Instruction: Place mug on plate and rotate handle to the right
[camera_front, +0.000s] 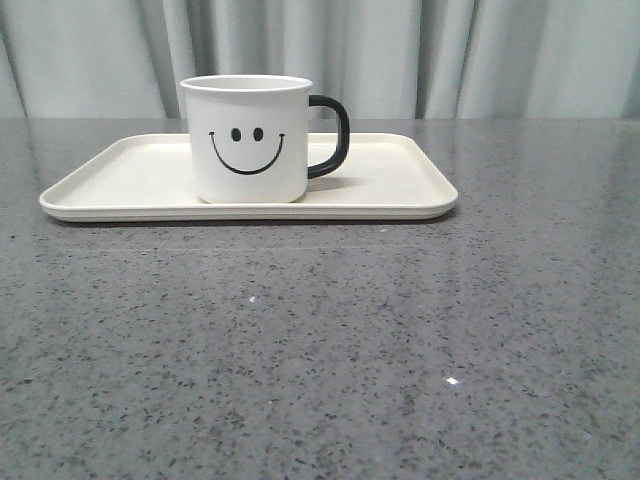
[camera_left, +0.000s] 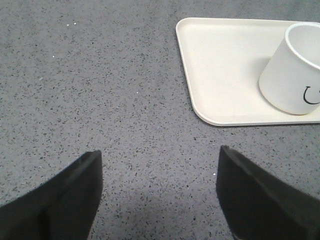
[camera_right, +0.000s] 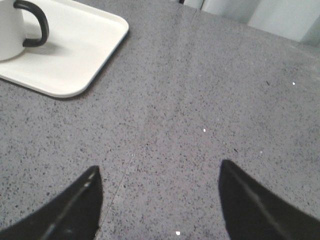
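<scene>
On the grey speckled countertop (camera_front: 320, 340), seen from the front, the cream rectangular plate (camera_front: 120, 170) lies flat toward the far side, left of centre, in front of a pale pleated curtain (camera_front: 480, 55). The white mug (camera_front: 248, 140) stands upright on the plate, a little left of the plate's middle, with its black smiley face turned toward the camera. The black loop handle (camera_front: 333, 135) projects from the mug's right side, pointing right along the plate's length, and casts a small shadow on the plate surface beside it. To the right of the plate the countertop is plain speckled stone with a few bright specks. Neither arm appears in the front view. In the left wrist view, the left gripper (camera_left: 160, 192) hangs above bare countertop, its two dark fingers (camera_left: 65, 200) spread wide with nothing between them; the plate's rounded corner (camera_left: 210, 117) and the mug (camera_left: 290, 75) lie ahead of it and well apart from the fingertips, with only part of the printed smile showing. In the right wrist view, the right gripper (camera_right: 160, 200) likewise sits over bare countertop, fingers (camera_right: 260, 205) spread wide and empty; the plate (camera_right: 85, 55) and the mug's handle (camera_right: 37, 25) appear at the far edge, well clear of the gripper. Neither gripper touches the mug or the plate.
</scene>
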